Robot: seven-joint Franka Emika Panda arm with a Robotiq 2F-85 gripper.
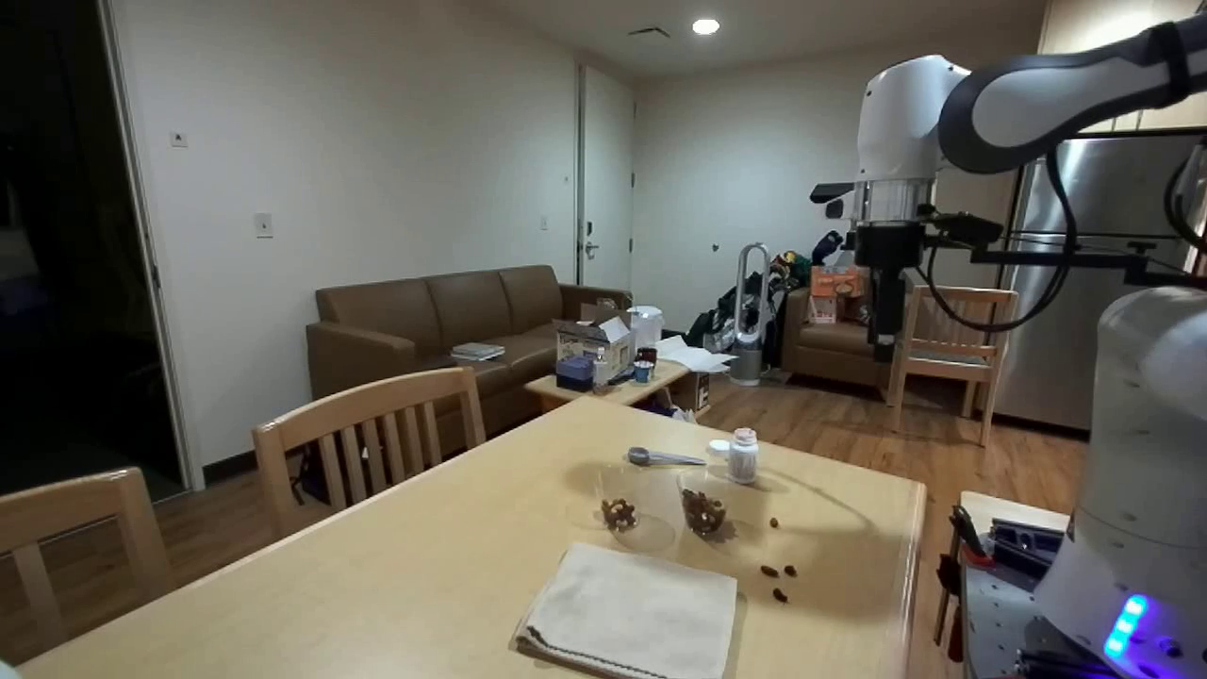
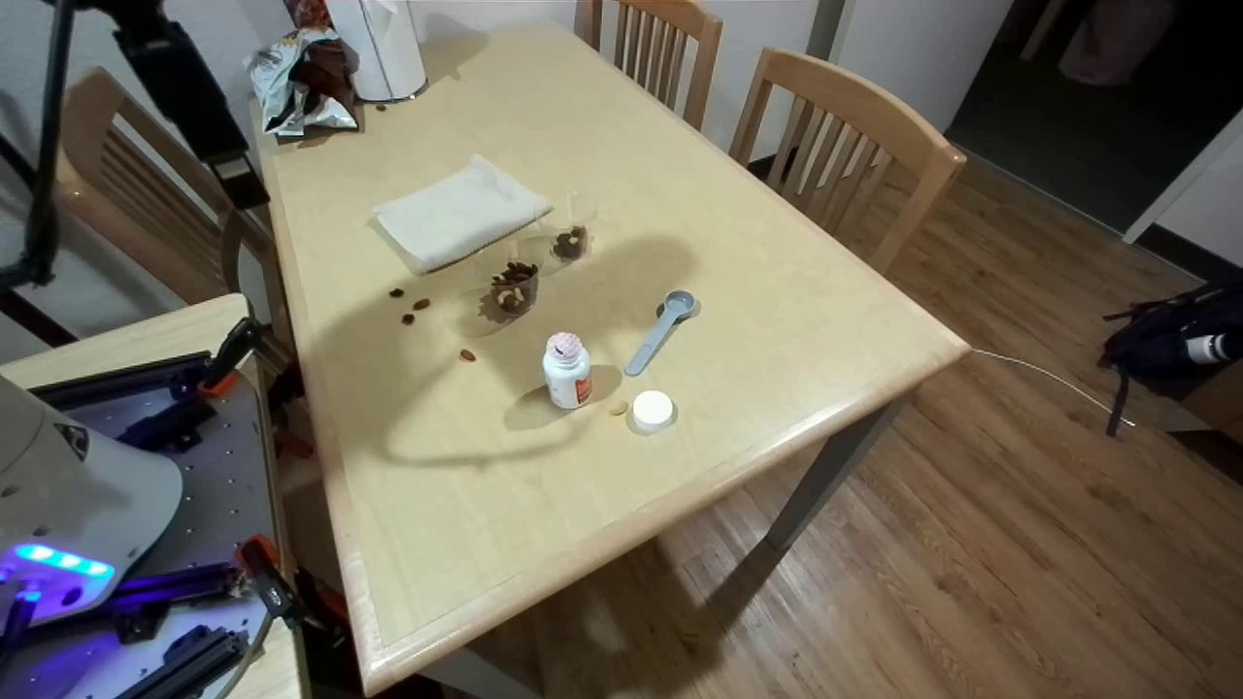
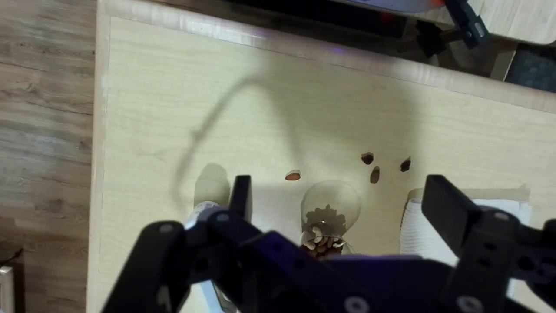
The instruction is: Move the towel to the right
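- The gripper [image 3: 338, 191] hangs well clear of the table [image 2: 456, 553], its fingers [image 3: 447, 208] spread wide apart.
- The towel [image 1: 636, 608] lies folded flat on the table, just beside two cups [image 2: 530, 293]; whether it touches either is unclear. The gripper hides part of it in the wrist view.
- Both cups hold nuts [image 3: 321, 248], and four loose pieces [image 3: 375, 174] lie near them, three close together.
- The bottle [image 2: 567, 374] stands upright, uncapped, its cap [image 2: 653, 411] and the scoop [image 2: 655, 333] lying near it.
- In an exterior view, a bag [image 2: 306, 83] and a white roll [image 2: 384, 53] stand at the table's far end.
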